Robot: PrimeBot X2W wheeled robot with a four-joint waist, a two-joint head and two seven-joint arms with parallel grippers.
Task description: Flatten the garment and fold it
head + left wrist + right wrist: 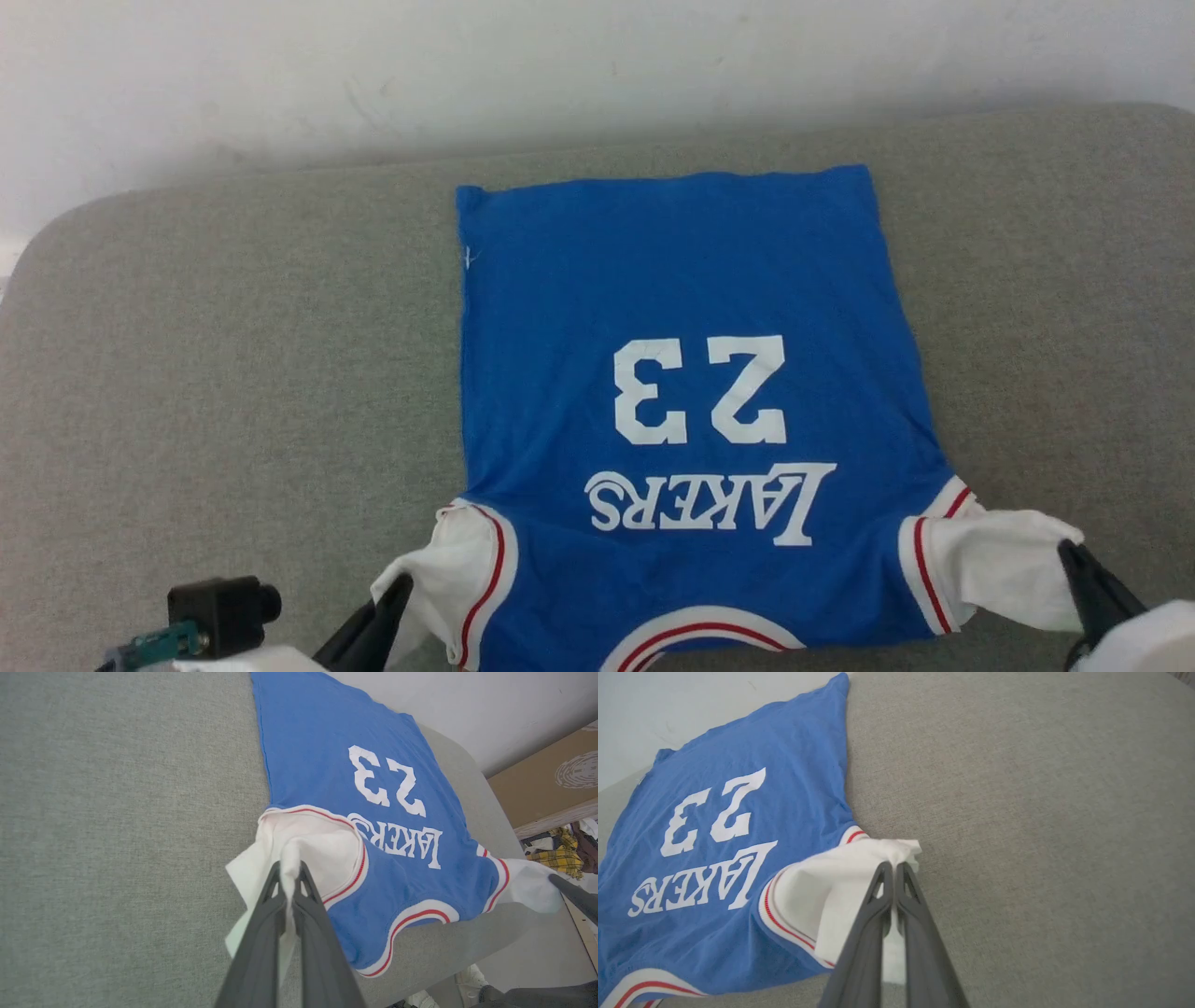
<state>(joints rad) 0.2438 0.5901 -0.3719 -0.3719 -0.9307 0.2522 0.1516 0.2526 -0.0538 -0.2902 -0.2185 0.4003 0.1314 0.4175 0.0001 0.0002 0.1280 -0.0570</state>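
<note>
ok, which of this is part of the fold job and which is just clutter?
In the job:
- garment, spread print-up on the grey pad
- left gripper, shut on one white sleeve
- right gripper, shut on the other sleeve

Lying about:
- brown cardboard
- plaid cloth below it

Looking at a garment [691, 280] in matt blue jersey cloth, lightly creased, with flat white print and white cloth sleeves. Seeing coarse, nubbly woven fabric on the grey surface [233, 373]. Noticing smooth matt dark plastic on the left gripper [290, 865] and right gripper [893, 865]. Spotting a matt painted wall [560, 65], bit scuffed.
</note>
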